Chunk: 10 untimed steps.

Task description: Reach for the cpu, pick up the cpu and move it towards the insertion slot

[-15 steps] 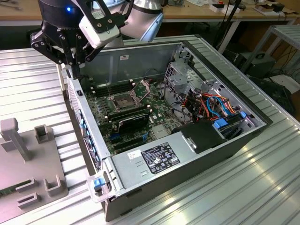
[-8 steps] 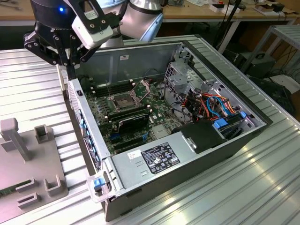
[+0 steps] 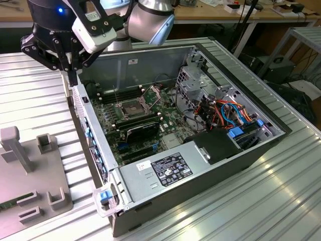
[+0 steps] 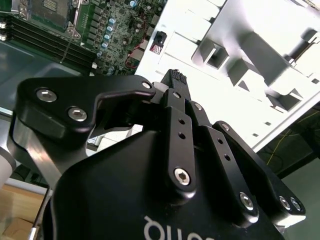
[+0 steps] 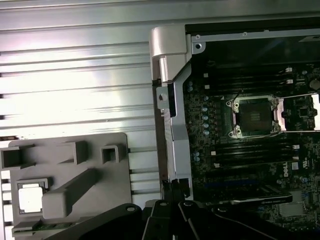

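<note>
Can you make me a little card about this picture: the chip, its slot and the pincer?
cpu: lying flat in the grey holder, outside the computer case
insertion slot: inside the case, bracket swung open, centre bare
pincer: shut, holding nothing, over the case's wall, away from the cpu
</note>
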### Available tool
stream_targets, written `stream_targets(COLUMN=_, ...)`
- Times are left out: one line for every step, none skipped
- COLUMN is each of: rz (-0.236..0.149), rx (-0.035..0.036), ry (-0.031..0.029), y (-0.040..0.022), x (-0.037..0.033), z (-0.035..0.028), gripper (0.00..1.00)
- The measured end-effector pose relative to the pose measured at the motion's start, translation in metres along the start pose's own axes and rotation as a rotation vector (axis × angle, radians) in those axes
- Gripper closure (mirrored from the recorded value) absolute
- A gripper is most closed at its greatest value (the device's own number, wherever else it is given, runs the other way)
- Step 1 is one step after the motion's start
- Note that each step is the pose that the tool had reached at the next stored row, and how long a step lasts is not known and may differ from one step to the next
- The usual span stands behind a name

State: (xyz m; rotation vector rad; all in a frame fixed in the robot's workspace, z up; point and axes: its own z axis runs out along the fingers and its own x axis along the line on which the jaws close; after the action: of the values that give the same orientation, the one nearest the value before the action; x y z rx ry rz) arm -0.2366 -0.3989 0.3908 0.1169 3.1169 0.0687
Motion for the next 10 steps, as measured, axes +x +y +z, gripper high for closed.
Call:
stream_targets(rz=0.0, rx=0.0, ry=0.0, y=0.0, x=0.0007, z=0.0, gripper=0.89)
stream_targets(rz=0.0, rx=-0.0001, ry=0.0, y=-0.0001, x=0.0016, z=0.0001, gripper=0.89)
stream_targets(rz=0.0, rx=-0.0001, ry=0.0001, y=-0.0002, x=0.0025, z=0.0001, gripper=0.89)
stream_targets(rz=0.0, rx=0.0, ry=0.0002, y=-0.0003, x=0.0033, z=0.0001, gripper=0.89)
stream_targets(rz=0.0, rx=0.0, ry=0.0004, y=-0.0004, x=0.0044, z=0.0001, gripper=0.89)
stream_targets(rz=0.0, rx=0.0, ry=0.0006, y=-0.0005, x=0.0066, z=0.0001, gripper=0.89)
stream_targets(rz=0.0, rx=0.0, ry=0.0006, y=-0.0006, x=0.0082, z=0.0001, gripper=0.89)
stream_targets(rz=0.0, rx=0.0001, ry=0.0005, y=-0.0008, x=0.0095, z=0.0001, gripper=0.89)
stream_targets(rz=0.0, rx=0.0, ry=0.0006, y=-0.0009, x=0.011, z=0.0002, gripper=0.89)
stream_targets(rz=0.0, rx=0.0, ry=0.0005, y=-0.0011, x=0.0127, z=0.0002, gripper=0.89)
